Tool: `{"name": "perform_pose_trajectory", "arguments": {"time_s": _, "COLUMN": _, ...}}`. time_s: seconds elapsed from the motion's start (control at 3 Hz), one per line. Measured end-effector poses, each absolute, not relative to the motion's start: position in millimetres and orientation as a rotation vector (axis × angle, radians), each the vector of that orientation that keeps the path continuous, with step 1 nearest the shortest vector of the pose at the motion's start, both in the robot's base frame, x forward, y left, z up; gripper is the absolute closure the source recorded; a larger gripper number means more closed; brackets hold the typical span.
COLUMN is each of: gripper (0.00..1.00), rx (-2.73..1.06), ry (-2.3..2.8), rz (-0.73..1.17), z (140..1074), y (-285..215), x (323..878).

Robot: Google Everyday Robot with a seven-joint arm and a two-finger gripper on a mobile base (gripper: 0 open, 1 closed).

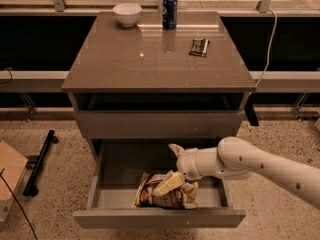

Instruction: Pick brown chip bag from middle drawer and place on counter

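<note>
The brown chip bag [150, 198] lies crumpled near the front of the open middle drawer [160, 217]. My gripper [164, 169] reaches into the drawer from the right, just above the bag. It is open: one cream finger [176, 149] points up and to the left, and the other finger [169, 182] slants down onto the top of the bag. The bag is not lifted. The counter [125, 59] is the glossy top of the cabinet, above and behind the drawer.
On the counter stand a white bowl [126, 13], a blue can [169, 12] and a small dark wrapper [199, 47]. The closed upper drawer front [157, 124] overhangs the open drawer's back. A black bar [40, 161] and a cardboard box [10, 176] lie on the floor at left.
</note>
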State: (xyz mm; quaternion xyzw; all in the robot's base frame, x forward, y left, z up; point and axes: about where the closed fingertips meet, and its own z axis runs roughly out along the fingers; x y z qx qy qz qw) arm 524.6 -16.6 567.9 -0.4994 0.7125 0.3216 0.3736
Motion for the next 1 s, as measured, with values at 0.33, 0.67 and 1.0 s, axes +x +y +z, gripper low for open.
{"name": "perform_pose_trajectory", "arguments": {"time_s": 0.33, "gripper": 0.00, "rx": -1.249, "ry": 1.924, "rz": 0.793, "z": 539.9, "y": -38.0, "x": 521.7}}
{"name": "perform_pose_trajectory", "arguments": {"time_s": 0.67, "gripper": 0.00, "rx": -1.218, "ry": 2.008, "rz": 0.759, "z": 519.5, "y": -58.5, "x": 518.3}}
{"name": "perform_pose_trajectory", "arguments": {"time_s": 1.0, "gripper": 0.00, "rx": -1.189, "ry": 2.084, "rz": 0.719, "z": 503.2, "y": -79.2, "x": 518.2}}
